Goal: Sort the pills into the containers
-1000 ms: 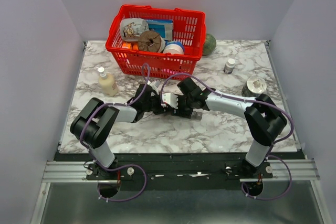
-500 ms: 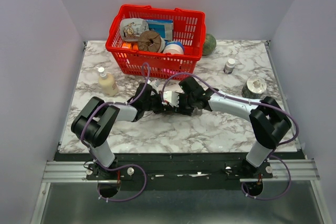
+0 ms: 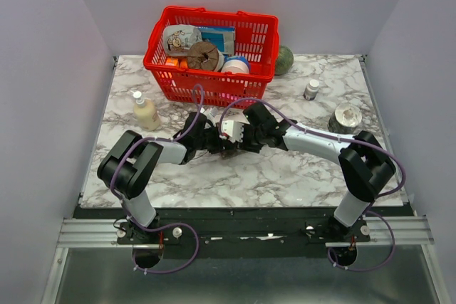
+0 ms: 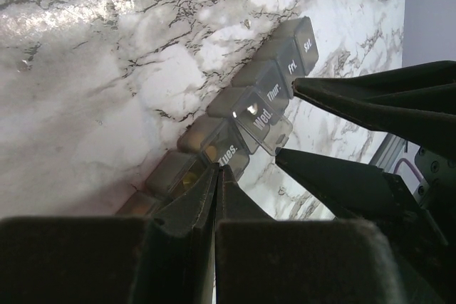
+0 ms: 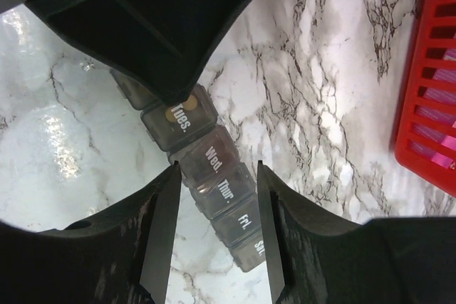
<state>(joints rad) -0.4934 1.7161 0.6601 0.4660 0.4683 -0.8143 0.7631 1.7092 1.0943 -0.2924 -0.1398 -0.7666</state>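
Observation:
The dark grey pill strip point(image 4: 265, 87) lies on the marble, its lids reading Tues. to Sat. It also shows in the right wrist view point(image 5: 226, 194). Yellow pills point(image 4: 188, 178) show through the compartments at the Tues. end. The Wed. lid point(image 4: 260, 117) looks slightly raised. My left gripper point(image 4: 219, 170) is shut, its tip resting at the Tues. compartment point(image 5: 182, 122). My right gripper point(image 5: 217, 169) is open, its fingers on either side of the Wed. and Thur. compartments without touching them. In the top view both grippers point(image 3: 229, 144) meet mid-table and hide the strip.
A red mesh basket point(image 3: 210, 51) full of items stands at the back, its edge showing in the right wrist view point(image 5: 427, 105). A cream bottle point(image 3: 144, 112) stands left. A small pill bottle point(image 3: 311, 89), a round jar point(image 3: 348, 115) and a green ball point(image 3: 283, 60) sit right.
The right gripper has shifted slightly left and away, closing in over the strip beside the left gripper. The left arm has barely moved.

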